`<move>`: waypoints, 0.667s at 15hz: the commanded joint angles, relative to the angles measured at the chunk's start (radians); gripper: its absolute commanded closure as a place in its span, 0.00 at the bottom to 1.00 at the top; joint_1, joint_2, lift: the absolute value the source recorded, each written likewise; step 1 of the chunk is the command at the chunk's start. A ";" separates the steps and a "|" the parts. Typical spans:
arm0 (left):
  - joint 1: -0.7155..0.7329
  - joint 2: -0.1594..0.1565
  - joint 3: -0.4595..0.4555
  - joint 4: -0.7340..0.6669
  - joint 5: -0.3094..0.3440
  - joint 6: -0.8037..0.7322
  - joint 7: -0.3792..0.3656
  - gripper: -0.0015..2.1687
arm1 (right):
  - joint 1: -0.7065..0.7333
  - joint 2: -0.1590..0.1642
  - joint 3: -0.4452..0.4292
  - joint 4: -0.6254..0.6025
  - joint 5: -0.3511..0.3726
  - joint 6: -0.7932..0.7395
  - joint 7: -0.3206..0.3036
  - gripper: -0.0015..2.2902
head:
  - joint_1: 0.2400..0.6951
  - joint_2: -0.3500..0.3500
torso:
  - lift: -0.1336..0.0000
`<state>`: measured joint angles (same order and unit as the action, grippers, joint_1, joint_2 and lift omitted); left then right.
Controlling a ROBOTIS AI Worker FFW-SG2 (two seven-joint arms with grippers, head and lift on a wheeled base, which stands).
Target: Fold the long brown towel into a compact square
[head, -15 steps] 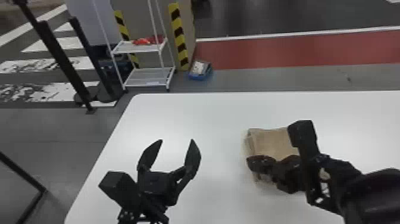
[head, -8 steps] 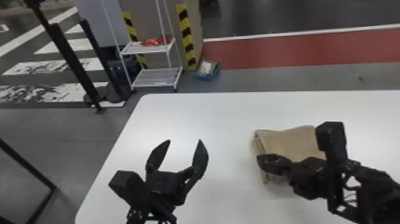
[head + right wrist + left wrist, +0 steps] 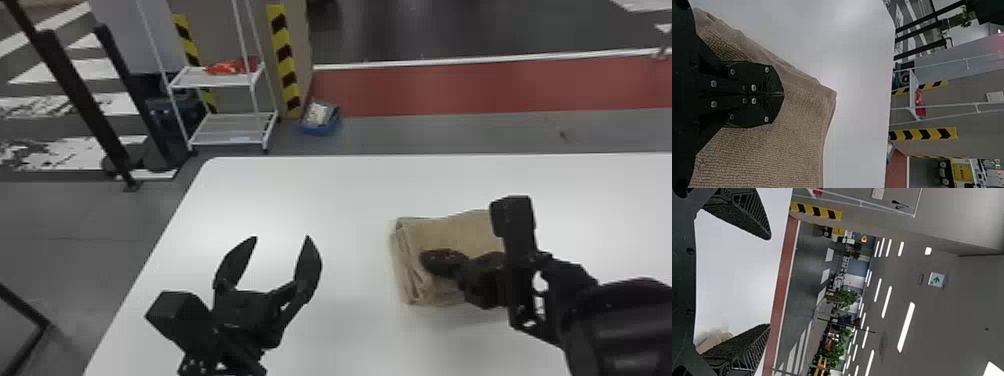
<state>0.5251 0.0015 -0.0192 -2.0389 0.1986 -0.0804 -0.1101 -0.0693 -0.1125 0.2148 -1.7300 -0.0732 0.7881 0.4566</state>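
Rightward over the towel, the right gripper (image 3: 425, 260) has shifted from its left edge, while the left gripper (image 3: 282, 237) has barely moved against the table. In the right wrist view the right gripper (image 3: 783, 94) has its two flat fingers pressed together, directly above the brown terry towel (image 3: 460, 231); whether they touch the cloth is hard to make out. The towel lies folded in layers on the white table (image 3: 325, 200), its layered edge facing the left gripper and its place on the tabletop about the same as a second ago. Off to the towel's left, the left gripper's fingers are spread wide. Beyond the table stand a white shelf cart (image 3: 215, 84) and a blue bin (image 3: 322, 130).
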 commanded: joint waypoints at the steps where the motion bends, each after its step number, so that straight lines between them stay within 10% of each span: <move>1: -0.004 -0.004 0.002 0.003 0.001 0.000 0.000 0.04 | -0.014 0.004 0.032 0.023 0.013 -0.003 0.002 0.78 | 1.00 0.72 | 0.08; 10: -0.013 -0.004 0.007 0.012 0.004 0.000 -0.002 0.04 | 0.123 -0.013 0.005 -0.192 0.009 -0.025 0.120 0.78 | 1.00 0.83 | 0.08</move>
<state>0.5128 0.0015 -0.0137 -2.0256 0.2023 -0.0804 -0.1118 0.0099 -0.1234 0.2705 -1.8532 -0.0574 0.7655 0.5665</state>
